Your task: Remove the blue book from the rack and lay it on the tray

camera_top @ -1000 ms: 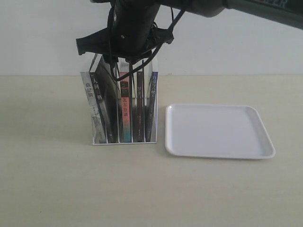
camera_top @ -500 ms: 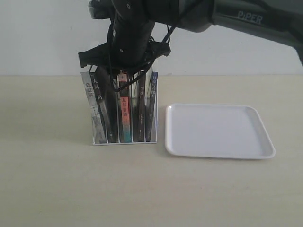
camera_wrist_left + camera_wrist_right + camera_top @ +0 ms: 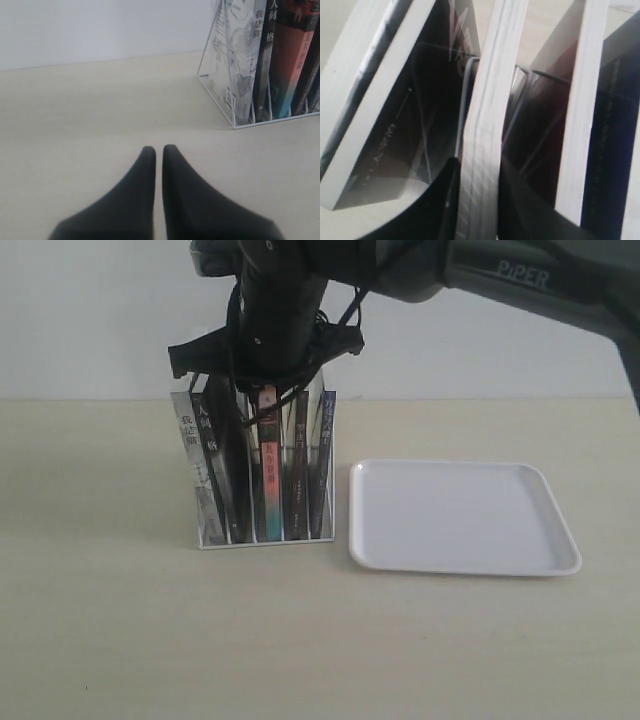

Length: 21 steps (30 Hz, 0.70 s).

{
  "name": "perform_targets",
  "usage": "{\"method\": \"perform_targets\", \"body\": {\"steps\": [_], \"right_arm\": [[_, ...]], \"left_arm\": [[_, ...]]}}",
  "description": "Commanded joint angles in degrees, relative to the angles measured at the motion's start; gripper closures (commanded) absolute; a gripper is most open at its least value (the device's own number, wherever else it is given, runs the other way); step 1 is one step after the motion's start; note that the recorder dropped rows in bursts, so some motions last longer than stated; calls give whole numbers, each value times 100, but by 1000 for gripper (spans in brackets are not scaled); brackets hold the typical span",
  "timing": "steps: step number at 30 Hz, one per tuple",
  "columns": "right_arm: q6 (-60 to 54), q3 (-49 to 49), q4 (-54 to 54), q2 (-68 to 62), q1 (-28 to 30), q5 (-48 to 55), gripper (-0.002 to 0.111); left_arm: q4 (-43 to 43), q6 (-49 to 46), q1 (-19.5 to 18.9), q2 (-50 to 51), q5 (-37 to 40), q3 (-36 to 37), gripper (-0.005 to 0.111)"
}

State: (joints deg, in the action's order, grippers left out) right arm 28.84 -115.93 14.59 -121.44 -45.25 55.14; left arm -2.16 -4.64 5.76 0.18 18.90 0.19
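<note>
Exterior camera faces the rack (image 3: 260, 543) frontally; left wrist sees its corner low, right wrist seemingly peers down inside.

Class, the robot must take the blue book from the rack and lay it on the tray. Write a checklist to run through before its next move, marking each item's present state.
1. Right gripper is on the blue book: not ok. Its fingers appear to flank the book with the pink-to-teal spine instead.
2. Blue book stands in the rack, at the end nearest the tray: ok.
3. Tray is bare, ready to take the book: ok.
4. Left gripper is shut and apart from the rack: ok.
5. Right fingers press firmly on the book between them: cannot tell.
</note>
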Motion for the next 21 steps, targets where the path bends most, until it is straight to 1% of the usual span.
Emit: {"method": "perform_targets", "body": {"steps": [1, 6, 10, 21], "right_arm": [[-80, -757, 155, 78, 13, 395, 108], [-198, -1641, 211, 91, 13, 1025, 108], [-290, -2060, 221, 91, 13, 1319, 108], [-353, -2074, 221, 93, 13, 1340, 108]], "left_arm": [[10, 39, 2, -18, -88, -19, 102], [10, 39, 2, -18, -88, -19, 102], [10, 39, 2, -18, -88, -19, 102], [10, 39, 2, -18, -88, -19, 102]]}}
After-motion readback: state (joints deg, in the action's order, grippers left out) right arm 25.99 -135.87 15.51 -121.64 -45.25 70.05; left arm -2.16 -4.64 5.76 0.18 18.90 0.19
